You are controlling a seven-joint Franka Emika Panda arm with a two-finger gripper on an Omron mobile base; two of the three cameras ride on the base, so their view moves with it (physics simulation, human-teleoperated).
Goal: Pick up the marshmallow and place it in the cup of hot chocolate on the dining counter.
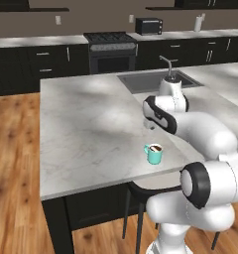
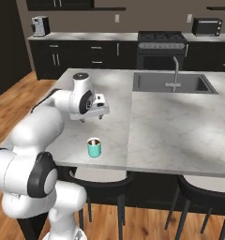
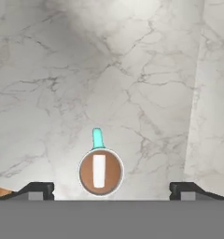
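Note:
The small teal cup of hot chocolate [image 1: 153, 154] [image 2: 94, 147] [image 3: 101, 172] stands near the front edge of the marble dining counter [image 1: 81, 124] [image 2: 170, 126] [image 3: 132, 70]. A white marshmallow [image 3: 99, 171] [image 2: 94, 140] lies in the brown liquid. My gripper [image 3: 111, 191] [image 2: 93, 118] hangs above the cup, open, with nothing between its fingers. In the hand view the cup sits between the two fingertips [image 3: 37, 190], its handle pointing up the picture.
A steel sink [image 1: 155, 80] [image 2: 173, 83] with a tap [image 2: 175, 70] is set in the counter behind the arm. Dark stools [image 2: 203, 192] stand under the front edge. A stove [image 1: 111, 47] and black cabinets line the back wall.

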